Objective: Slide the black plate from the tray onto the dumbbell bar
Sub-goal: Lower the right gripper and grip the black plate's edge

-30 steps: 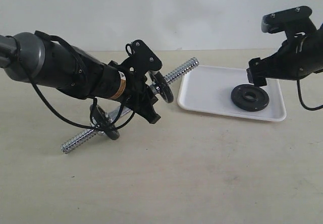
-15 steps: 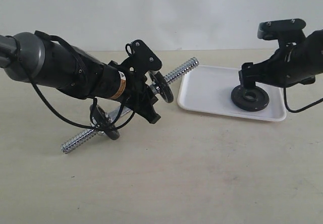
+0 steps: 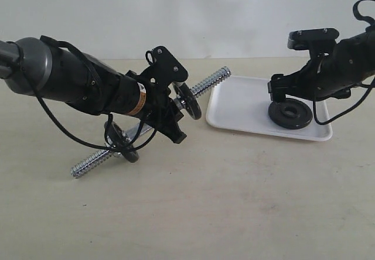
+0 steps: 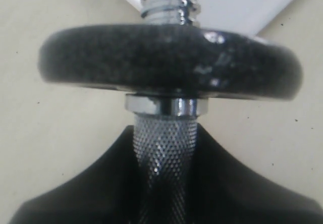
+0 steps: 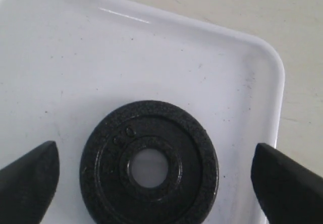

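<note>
here the black plate (image 3: 290, 114) lies flat in the tray (image 3: 234, 105), toward the tray's right end in the exterior view. the right gripper (image 3: 281, 91) hangs low over it. that view hides the jaws behind the arm. the right wrist view settles it: the two dark fingers (image 5: 30, 178) stand wide apart, one on each side of the black plate (image 5: 149, 166), each clear of its rim, and white tray floor (image 5: 75, 57) shows through the centre hole.

the left gripper (image 3: 166, 109) is clamped on the dumbbell bar (image 3: 211, 81), which slants from a low threaded end at the left up to a high threaded end just beside the tray's far left corner. only the exterior view shows the whole bar, with a mounted disc (image 3: 188, 101) on the upper side of the grip and a second disc (image 3: 120, 142) on the lower side, over the beige table (image 3: 234, 201). the left wrist view gives the close detail instead: the knurled shaft (image 4: 165, 153) squeezed between the black jaws, a chrome collar, and the mounted disc (image 4: 166, 62) edge-on with thread beyond it.
</note>
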